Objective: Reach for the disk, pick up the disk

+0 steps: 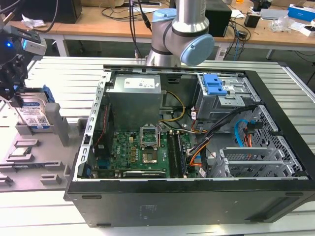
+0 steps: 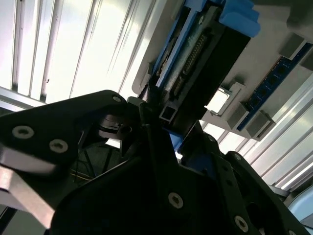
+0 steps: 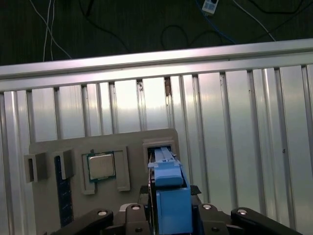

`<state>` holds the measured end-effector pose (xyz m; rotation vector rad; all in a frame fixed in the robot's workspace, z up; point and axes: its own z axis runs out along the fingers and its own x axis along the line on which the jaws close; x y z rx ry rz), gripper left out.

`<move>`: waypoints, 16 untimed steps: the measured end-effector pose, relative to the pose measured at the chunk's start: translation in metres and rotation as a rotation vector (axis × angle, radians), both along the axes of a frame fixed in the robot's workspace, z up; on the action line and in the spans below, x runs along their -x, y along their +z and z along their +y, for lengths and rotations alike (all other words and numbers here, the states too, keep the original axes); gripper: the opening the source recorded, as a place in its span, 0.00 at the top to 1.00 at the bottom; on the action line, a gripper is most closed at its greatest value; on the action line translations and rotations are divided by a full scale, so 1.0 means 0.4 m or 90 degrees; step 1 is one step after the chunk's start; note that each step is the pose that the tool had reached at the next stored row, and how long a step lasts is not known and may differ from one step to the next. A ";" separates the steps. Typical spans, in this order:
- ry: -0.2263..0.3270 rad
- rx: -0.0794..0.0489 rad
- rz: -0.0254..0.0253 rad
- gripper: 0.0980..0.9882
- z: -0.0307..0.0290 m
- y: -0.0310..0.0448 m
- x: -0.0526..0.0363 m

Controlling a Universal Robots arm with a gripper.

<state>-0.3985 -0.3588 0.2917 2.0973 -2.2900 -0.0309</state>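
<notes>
Surface: ribbed aluminium; it carries the computer case and the holder plate.
Computer case: black tower lying on its side with the side panel off and the inside showing. It takes up the middle and the exterior view's right.
Arm: my grey and blue joints rise behind the case.
Grey metal box: sits inside the case toward its far wall and has a white sticker on top.
Motherboard: green board flat on the case floor, just in front of the grey box.
Holder plate: grey moulded plate on the surface at the exterior view's left, beside the case.
Disk: silver drive with a white-and-blue label and blue side rails. It stands on edge in a slot of the holder plate. In the first wrist view its blue rail runs from the slot up between my jaws.
Jaws: black, one on each flat side of the disk's upper end. They grasp the disk, and no gap shows in the first wrist view.
Latch bracket: small blue plastic piece on the drive cage inside the case.
Processor: square metal-topped chip seated in a pocket of the holder plate, near the disk's slot.
Memory stick: dark blue strip on edge in the plate, on the far side of the processor from the disk.
</notes>
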 end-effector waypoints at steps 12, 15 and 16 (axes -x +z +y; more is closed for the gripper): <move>0.000 0.000 0.0000 0.69 0.000 -0.001 0.000; 0.000 0.000 0.0000 0.69 0.000 -0.001 0.000; 0.000 0.000 0.0000 0.69 0.000 -0.001 0.000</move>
